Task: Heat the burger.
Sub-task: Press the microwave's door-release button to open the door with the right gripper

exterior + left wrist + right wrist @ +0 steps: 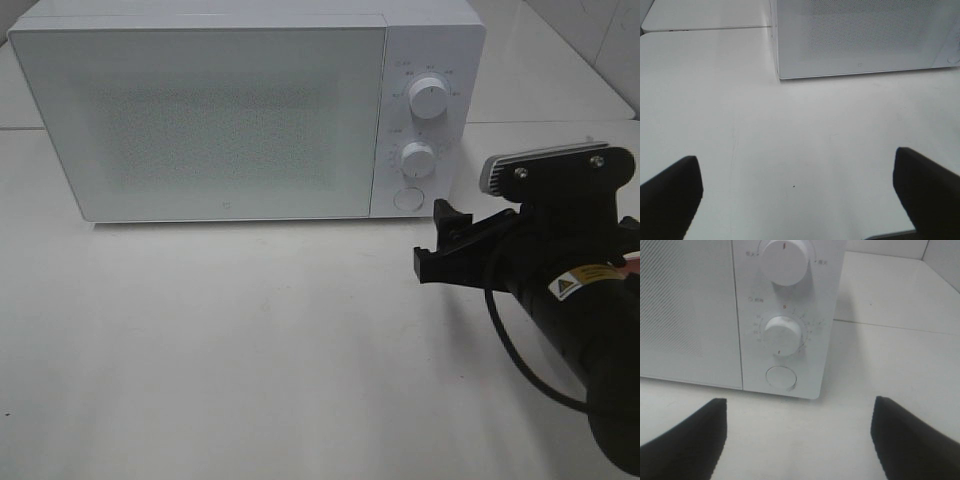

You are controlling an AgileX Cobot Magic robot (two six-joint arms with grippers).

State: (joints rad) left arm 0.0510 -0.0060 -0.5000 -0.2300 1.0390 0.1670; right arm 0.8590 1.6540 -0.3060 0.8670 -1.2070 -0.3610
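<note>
Microwave [220, 110] shut, burger unseen, so I judge only its timer knob [417, 160] remains; right gripper [432, 240] at five o'clock of it, left gripper [796, 170], both spread, empty.

One white microwave [230, 110] stands on one white surface [200, 350], which shows one seam [540, 122]. The microwave front has one door [200, 115], one round button [405, 198] and two round dials: an upper dial [429, 97] and a lower dial [418, 159]. One black robot arm [585, 330] appears in the high view, with one yellow warning sticker [580, 281] and one black cable [510, 355]. There are two pincers, the left pincer [797, 200] and the right pincer [797, 440]. Each shows two dark fingers [670, 195] spread apart.
</note>
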